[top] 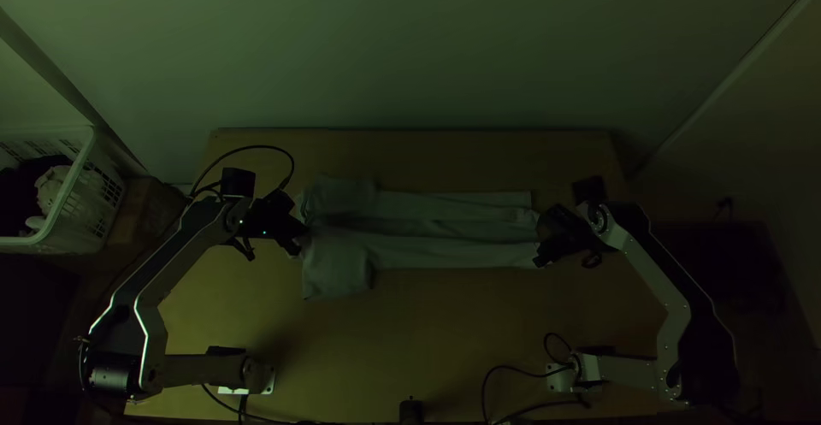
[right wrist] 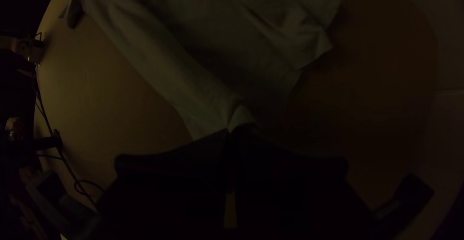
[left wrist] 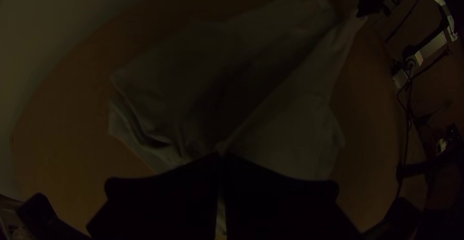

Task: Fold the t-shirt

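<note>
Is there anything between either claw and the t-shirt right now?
Nothing visible stands in the way: the left claw is shut on the t-shirt at its wider end, and the right claw on its narrower end.

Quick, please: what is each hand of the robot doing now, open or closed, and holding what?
Left hand: closed, holding the t-shirt at its sleeve end.
Right hand: closed, holding the t-shirt at the opposite end.

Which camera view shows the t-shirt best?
The top view, with the t-shirt nearly whole. The left wrist view shows part pinched in the left gripper; the right wrist view, part in the right gripper.
</note>
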Robot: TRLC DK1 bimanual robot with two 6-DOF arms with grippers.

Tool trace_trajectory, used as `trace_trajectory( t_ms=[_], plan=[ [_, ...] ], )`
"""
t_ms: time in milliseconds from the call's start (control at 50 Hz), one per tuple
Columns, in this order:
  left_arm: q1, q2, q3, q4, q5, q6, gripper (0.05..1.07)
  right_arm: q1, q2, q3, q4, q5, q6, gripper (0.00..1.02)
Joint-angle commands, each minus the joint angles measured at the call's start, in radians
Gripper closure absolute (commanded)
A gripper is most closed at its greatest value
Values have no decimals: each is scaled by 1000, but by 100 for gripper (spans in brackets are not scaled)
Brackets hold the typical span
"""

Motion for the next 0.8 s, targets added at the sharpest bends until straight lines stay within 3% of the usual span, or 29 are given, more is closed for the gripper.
trace_trajectory(
  t_ms=[0, 360, 780],
  plan=[
    [17, 50, 65, 23, 9, -22, 104, -12, 43, 58, 6, -8, -3, 100],
    [21, 204, 236, 39, 19, -80, 104, -47, 178, 199, 21, -23, 2, 100],
    [32, 381, 327, 74, 19, -91, 104, -65, 332, 257, 141, -26, 10, 100]
  ],
)
